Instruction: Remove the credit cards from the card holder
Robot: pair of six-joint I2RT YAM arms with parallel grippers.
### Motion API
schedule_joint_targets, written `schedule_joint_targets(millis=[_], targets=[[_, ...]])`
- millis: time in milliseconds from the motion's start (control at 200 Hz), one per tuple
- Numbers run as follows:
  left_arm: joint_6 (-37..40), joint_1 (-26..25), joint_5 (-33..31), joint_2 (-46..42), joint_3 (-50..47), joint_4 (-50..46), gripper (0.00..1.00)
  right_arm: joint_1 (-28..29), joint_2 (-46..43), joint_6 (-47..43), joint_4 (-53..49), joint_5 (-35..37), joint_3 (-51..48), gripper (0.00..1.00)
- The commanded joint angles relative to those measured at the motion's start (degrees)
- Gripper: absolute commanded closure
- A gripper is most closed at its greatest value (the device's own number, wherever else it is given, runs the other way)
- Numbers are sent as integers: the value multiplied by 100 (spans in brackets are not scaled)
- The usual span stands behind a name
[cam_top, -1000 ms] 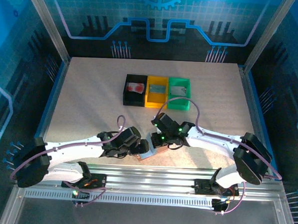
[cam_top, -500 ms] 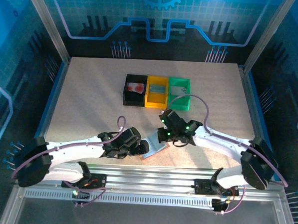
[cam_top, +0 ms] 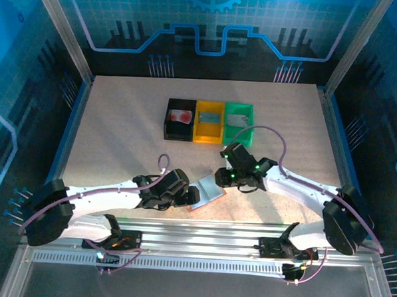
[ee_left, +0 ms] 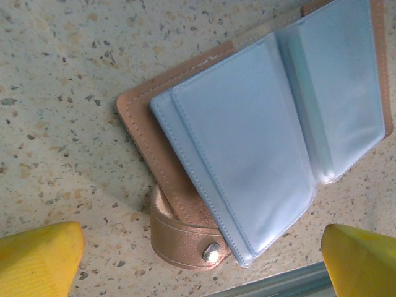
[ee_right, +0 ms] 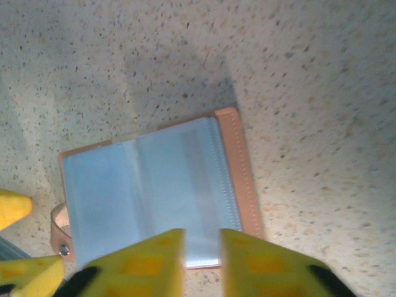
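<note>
Right fingers (ee_right: 142, 263) farther back; card holder (ee_left: 247, 154) spread open, grey-blue lining (ee_right: 105, 185) up.

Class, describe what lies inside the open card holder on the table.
The card holder lies open, showing pale blue sleeves with no card visible in them. Pockets beneath the top leaves are covered.

Open card holder (ee_right: 148, 192) flat on speckled table (ee_right: 309, 93), yellow jaws slightly apart

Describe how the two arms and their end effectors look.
The left arm and right arm have white links with black joint housings; a purple cable loops along each. Green lights glow on the right wrist. The left end effector and right end effector carry yellow fingers.
</note>
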Motion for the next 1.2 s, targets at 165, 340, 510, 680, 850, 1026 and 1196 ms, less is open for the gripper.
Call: schedule_joint_targets(millis=[165,340,510,680,850,1026,1196], targets=[[-299,71,-70,363,169,-299,1,-1,594,-243,351,-560,-14,61],[-488,72,112,692,368,36,1,-23,932,-210,636,-785,-49,63],[-699,71,142,802,282,513,1,-94,986,-173,794,-756,-207,65],[-912,71,217,990,125,1144,1,-276,981,-138,919,-744,-396,65],[-971,71,149,1203,299,1386,1,-319,975,-151,987,-735,-493,65],[-966,70,99,1454,589,1486,1,-306,934,-112,1140,-869,-610,76],[-1045,71,157,1776,752,1757,1,-276,842,-68,1209,-947,-719,83]])
